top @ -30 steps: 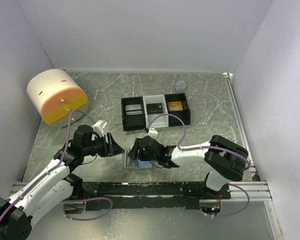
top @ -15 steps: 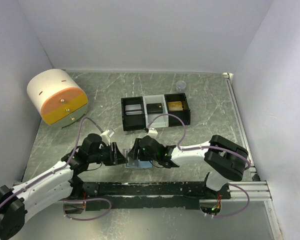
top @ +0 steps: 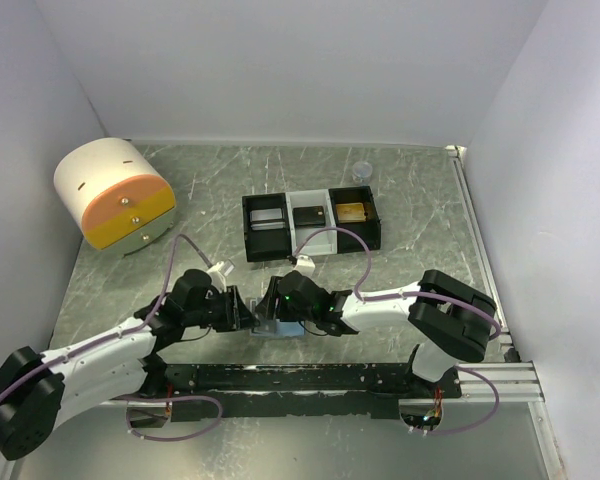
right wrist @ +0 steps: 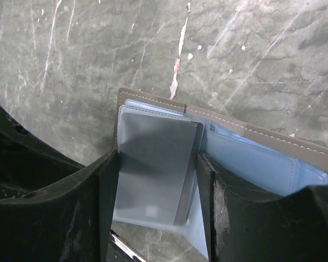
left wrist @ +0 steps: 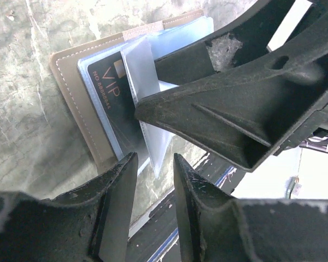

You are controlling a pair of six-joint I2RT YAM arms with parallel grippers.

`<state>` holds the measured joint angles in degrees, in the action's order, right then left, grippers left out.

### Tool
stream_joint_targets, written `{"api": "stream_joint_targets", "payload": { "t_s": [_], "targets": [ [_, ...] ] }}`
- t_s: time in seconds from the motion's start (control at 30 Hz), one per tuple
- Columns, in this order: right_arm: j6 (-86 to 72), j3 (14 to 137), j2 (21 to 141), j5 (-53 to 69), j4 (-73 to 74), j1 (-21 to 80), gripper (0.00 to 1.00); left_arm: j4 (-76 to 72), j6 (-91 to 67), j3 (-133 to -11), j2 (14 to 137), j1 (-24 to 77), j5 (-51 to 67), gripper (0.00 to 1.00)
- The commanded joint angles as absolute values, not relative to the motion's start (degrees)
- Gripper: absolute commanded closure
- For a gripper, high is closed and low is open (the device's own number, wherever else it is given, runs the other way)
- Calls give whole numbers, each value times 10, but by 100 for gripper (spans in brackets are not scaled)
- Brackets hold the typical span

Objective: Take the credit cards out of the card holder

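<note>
The card holder [top: 273, 326] lies open on the counter [right wrist: 71, 54] at the near middle, with both claws meeting over it: the left claw [left wrist: 154, 161] comes at it from the left, the right claw [right wrist: 157, 158] from the right. The right claw straddles one clear sleeve leaf [left wrist: 139, 71] and appears clamped across its width, holding that leaf raised off the holder. The left claw's jaws stand a narrow gap apart with nothing between them.

The next move probably turns on the line between that gap and the sleeve. In the left wrist view the leaf's free edge points almost straight into the left claw's gap and ends just short of the fingertips. The leaf's long axis runs away from the claw toward the holder's far edge. A black VIP card [left wrist: 112, 103] lies flat in the pocket just to the left of the raised leaf, its long axis parallel to it and off the claw's line. The left claw is the nearer one for any pull, and I judge it needs only a small advance
</note>
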<state>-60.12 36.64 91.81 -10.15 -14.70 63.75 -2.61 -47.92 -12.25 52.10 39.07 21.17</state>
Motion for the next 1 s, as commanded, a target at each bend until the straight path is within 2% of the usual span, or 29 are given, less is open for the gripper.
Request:
{"api": "stream_joint_targets", "payload": {
  "t_s": [0.0, 0.47, 0.73, 0.97],
  "targets": [
    [-599, 356, 953, -83, -80, 640, 52, -75, -482, -120, 538, 397, 195, 56],
    [-585, 370, 929, -69, -81, 637, 49, -128, -481, -149, 598, 418, 215, 66],
    [-566, 402, 874, -94, -30, 627, 28, -139, -479, -169, 618, 430, 216, 61],
    [-561, 410, 820, -138, 27, 619, 22, -182, -490, -176, 658, 449, 227, 58]
  ]
}}
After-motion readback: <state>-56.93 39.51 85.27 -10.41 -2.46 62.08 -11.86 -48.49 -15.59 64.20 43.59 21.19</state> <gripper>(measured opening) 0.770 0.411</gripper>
